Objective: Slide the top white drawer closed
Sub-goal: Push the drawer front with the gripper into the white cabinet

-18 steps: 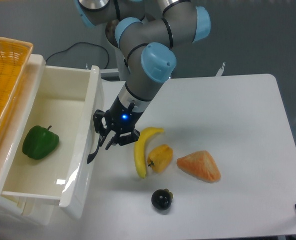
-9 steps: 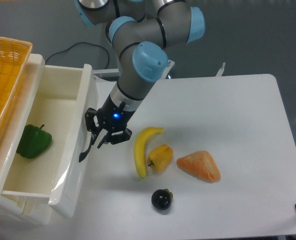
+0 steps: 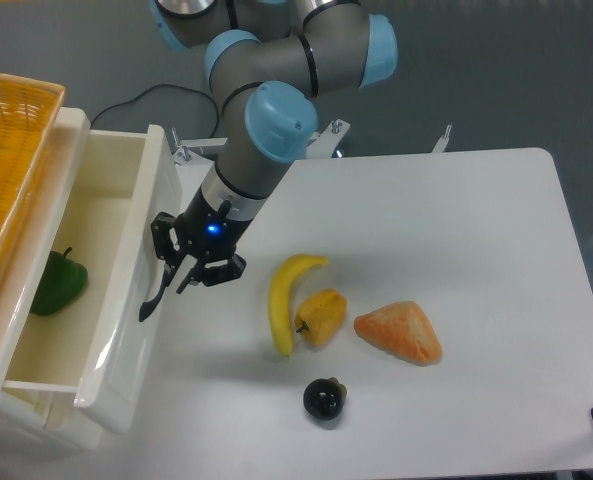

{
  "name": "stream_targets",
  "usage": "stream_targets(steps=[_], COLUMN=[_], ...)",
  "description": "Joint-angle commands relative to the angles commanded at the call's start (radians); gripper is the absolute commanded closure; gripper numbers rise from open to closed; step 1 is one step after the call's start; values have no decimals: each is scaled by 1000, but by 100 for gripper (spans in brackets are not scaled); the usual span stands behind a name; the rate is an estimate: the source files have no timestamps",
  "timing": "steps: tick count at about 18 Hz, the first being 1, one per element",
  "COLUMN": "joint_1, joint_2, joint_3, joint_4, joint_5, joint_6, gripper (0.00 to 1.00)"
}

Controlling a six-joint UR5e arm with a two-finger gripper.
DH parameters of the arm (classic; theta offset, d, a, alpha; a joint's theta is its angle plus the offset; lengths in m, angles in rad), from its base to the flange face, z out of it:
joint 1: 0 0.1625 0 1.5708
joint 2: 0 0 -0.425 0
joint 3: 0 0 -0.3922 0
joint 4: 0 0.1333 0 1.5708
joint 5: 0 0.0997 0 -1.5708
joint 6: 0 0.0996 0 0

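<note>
The top white drawer (image 3: 126, 330) stands partly pulled out of the white cabinet at the left, with a green pepper (image 3: 56, 285) inside it. Its black curved handle (image 3: 152, 301) is on the front panel, facing the table. My gripper (image 3: 183, 284) is at the drawer's front panel, just right of the handle's upper end. Its fingers look drawn together and hold nothing. The drawer's inner left side is hidden under the orange woven basket (image 3: 6, 130).
On the white table (image 3: 456, 230) right of the gripper lie a banana (image 3: 284, 300), a yellow pepper (image 3: 323, 315), an orange wedge-shaped piece (image 3: 401, 332) and a small black fruit (image 3: 324, 398). A black cable runs behind the cabinet.
The gripper has moved left with the drawer front. The drawer has slid further into the cabinet, and the green pepper now shows less.
</note>
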Motion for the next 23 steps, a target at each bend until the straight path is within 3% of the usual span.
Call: stream_targets(steps=[23], joint_1=[-109], joint_2=[2], joint_3=[0], joint_4=[2], joint_5=[-6], joint_6=[-29], gripper=[74])
